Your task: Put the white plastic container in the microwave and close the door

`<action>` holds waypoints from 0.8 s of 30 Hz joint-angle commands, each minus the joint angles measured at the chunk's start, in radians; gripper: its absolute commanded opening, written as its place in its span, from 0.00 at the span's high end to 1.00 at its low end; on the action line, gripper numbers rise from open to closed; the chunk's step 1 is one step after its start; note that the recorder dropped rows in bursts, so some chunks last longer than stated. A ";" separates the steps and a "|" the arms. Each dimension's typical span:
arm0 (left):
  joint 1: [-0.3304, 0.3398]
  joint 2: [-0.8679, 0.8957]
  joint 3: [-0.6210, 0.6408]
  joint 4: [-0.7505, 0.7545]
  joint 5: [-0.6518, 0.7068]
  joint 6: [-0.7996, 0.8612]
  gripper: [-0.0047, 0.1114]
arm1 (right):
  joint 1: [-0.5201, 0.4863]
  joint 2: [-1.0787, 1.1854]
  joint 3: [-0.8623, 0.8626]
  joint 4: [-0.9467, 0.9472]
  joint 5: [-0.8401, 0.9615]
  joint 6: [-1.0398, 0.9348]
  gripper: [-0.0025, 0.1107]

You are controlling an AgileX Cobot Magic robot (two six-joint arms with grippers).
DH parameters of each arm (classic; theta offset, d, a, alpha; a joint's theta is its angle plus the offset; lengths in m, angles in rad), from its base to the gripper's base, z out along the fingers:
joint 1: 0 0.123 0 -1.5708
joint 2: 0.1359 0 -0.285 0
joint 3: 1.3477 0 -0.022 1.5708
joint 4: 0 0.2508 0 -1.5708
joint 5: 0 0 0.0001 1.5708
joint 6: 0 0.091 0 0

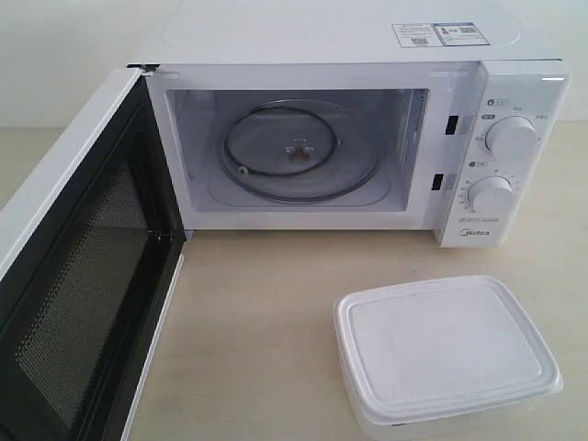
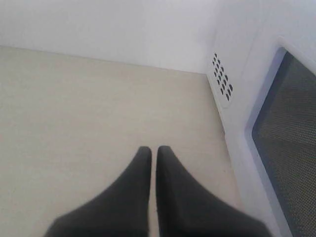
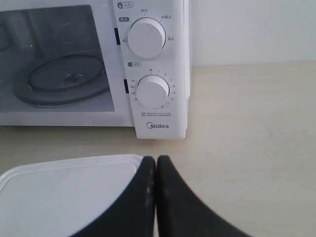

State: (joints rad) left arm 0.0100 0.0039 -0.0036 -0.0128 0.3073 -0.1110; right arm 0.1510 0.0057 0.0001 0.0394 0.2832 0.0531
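Right gripper (image 3: pixel 156 160) closed and empty short of the white plastic container (image 1: pixel 446 354); the microwave (image 1: pixel 322 37) stands open.
Its fingertips are up in the air, well short of the lid. The left gripper (image 2: pixel 154 149), also closed on nothing, hangs near the door (image 1: pixel 83 276), which is swung wide, likely to keep the way in clear. The white plastic container lies lidded on the desk (image 1: pixel 257 322) before the dial panel (image 1: pixel 510 156), farther out from the desk's back edge than the microwave.
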 commanded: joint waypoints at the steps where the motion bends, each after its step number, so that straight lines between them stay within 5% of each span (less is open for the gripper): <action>1: -0.009 -0.004 0.004 0.002 -0.001 -0.009 0.92 | -0.004 -0.006 0.000 -0.001 -0.009 -0.006 0.98; 24: -0.009 -0.004 0.004 0.002 -0.001 -0.009 0.92 | -0.004 -0.006 0.000 -0.014 -0.060 -0.091 0.98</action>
State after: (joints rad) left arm 0.0100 0.0039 -0.0036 -0.0128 0.3073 -0.1110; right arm 0.1510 0.0057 0.0001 0.0356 0.2720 0.0271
